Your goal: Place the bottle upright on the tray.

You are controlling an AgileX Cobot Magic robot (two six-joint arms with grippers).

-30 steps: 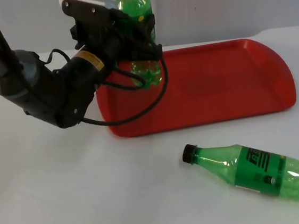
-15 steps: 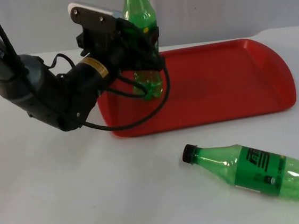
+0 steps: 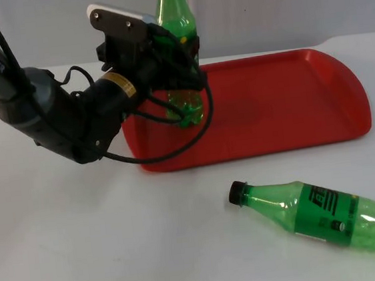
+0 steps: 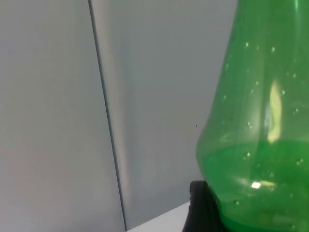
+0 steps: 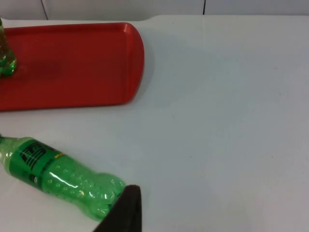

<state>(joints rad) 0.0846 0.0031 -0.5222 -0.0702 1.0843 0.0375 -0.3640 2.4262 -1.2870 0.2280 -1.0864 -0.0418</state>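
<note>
The left tool (image 3: 177,55) grips the bottle (image 3: 176,21) upright, neck up, on the tray (image 3: 283,97).

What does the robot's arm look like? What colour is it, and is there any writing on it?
The left arm is black and dark grey, made of rounded tube-like pieces joined together. White letters run along its upper part, and a small yellow ring label sits near the wrist. A flat black plate with silver screws caps the left gripper. Its fingertip is black.
</note>
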